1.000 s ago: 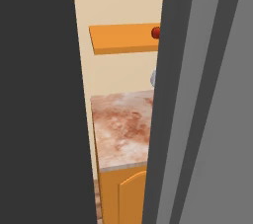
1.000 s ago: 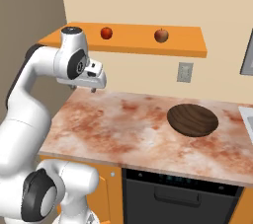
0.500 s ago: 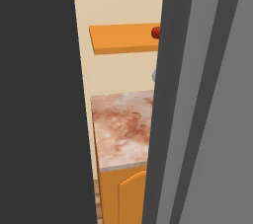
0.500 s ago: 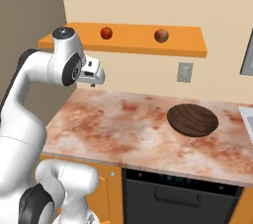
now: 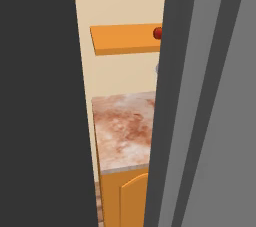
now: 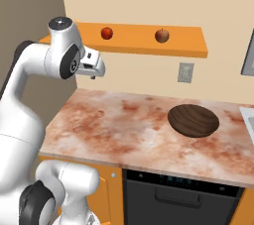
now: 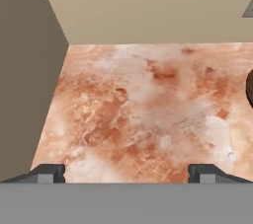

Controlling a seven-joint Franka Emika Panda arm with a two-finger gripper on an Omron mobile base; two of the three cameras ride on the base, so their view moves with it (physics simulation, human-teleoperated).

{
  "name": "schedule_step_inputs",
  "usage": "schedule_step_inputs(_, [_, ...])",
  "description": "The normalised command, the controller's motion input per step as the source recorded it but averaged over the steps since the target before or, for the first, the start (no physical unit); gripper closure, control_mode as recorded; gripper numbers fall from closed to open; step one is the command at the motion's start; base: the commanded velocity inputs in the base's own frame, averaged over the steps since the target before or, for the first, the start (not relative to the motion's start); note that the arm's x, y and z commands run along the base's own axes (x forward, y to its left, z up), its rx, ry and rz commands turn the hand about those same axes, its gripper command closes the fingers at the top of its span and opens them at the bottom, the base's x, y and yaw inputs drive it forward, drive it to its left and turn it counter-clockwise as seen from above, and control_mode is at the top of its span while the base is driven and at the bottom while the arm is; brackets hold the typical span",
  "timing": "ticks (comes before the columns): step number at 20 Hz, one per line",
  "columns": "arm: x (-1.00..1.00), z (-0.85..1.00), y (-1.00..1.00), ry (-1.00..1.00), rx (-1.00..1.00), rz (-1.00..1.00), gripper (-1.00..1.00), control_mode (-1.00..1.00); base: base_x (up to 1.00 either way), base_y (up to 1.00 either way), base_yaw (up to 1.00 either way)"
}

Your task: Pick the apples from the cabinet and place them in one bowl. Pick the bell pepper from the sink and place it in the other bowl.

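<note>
Two red apples (image 6: 106,33) (image 6: 161,35) rest on the orange cabinet (image 6: 188,45), well apart from each other. The left base view has one apple (image 5: 158,33) half hidden at the cabinet's (image 5: 125,38) right end. My gripper (image 6: 96,66) hangs just below the cabinet's left end, under and left of the nearer apple. In the hand view the gripper (image 7: 126,173) is open, its fingertips (image 7: 49,172) wide apart over bare counter with nothing between them. A dark brown bowl (image 6: 193,120) sits on the counter to the right. The bell pepper is out of view.
The marbled counter (image 6: 119,130) runs from a side wall (image 7: 24,80) on the left to a pale corner (image 6: 248,120), seemingly the sink, at the far right. A wall outlet (image 6: 185,72) sits under the cabinet. An oven front (image 6: 178,199) is below. Flat grey panels block much of the left base view.
The hand has risen a little toward the cabinet's underside as the arm straightened. The jaws have spread slightly wider. Apples and bowl have not moved.
</note>
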Motion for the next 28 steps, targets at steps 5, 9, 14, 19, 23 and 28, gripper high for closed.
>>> schedule_step_inputs(5, [0.00, 0.36, -0.06, -0.06, 0.00, 0.00, -1.00, -1.00, 0.00, 0.00, 0.00])
schedule_step_inputs(9, [0.00, 0.31, -0.07, -0.19, 0.00, 0.00, -1.00, -1.00, 0.00, 0.00, 0.00])
schedule_step_inputs(14, [0.01, 0.25, -0.04, -0.30, -0.01, 0.00, -1.00, -1.00, 0.00, 0.00, 0.00])
schedule_step_inputs(19, [0.15, 0.25, -0.01, -0.12, 0.00, 0.00, -1.00, -1.00, 0.00, 0.00, 0.00])
schedule_step_inputs(23, [0.27, 0.25, -0.03, -0.01, 0.00, -0.01, -1.00, -1.00, 0.00, 0.00, 0.00])
schedule_step_inputs(28, [0.30, 0.25, -0.04, 0.01, 0.00, -0.03, -1.00, -1.00, 0.00, 0.00, 0.00])
